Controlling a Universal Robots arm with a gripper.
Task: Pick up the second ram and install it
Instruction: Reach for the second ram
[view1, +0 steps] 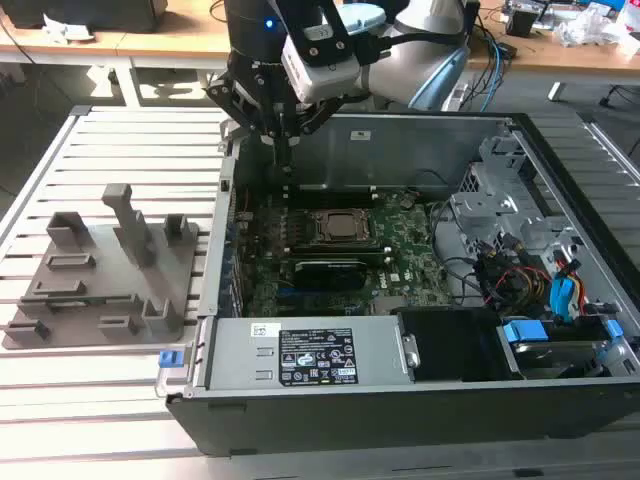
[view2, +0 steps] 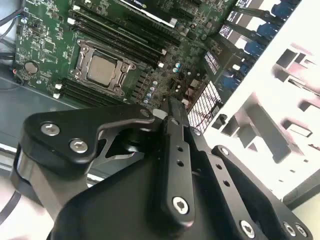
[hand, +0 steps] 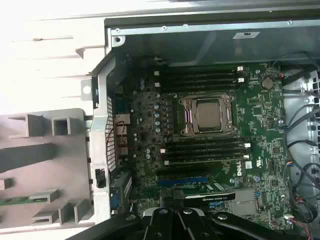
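Slatted metal worktop. Wooden desks with loose cables stand behind it. An open computer case lies on the slats, and a grey holder tray sits just beside it at the exterior view's left.

Inside the case are a green motherboard and a processor socket. The power supply carries a black label and a white sticker, print not read.

The pincer hangs over the case's far corner on the exterior view's left, above the motherboard. Its fingertips are together with nothing between them.

In the first wrist view the second ram lies in the holder tray, outside the case and well apart from the pincer.
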